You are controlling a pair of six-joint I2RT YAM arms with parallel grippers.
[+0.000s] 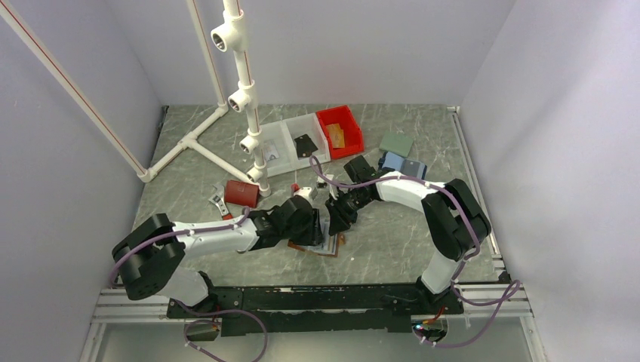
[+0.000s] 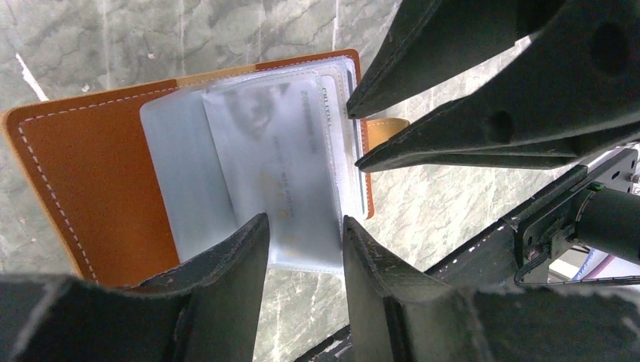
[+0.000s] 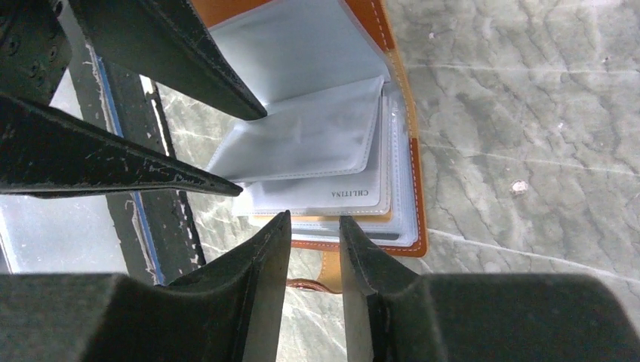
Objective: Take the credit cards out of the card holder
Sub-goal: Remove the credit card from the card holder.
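Black two-finger left gripper is hovering half-open, empty, over the brown leather folding card holder lying open at near centre; right gripper likewise. Pale plastic credit cards are sitting sleeved, seemingly needing an edge pinch next.

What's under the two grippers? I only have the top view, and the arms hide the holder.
Observer: The holder lies open and flat, with its clear sleeves fanned out.
Operator: Can you see a card?
Observer: Yes, a pale card sits inside a sleeve.
Operator: Is either gripper gripping?
Observer: Neither. The left gripper and the right gripper both stand open at adjoining edges of the sleeves.
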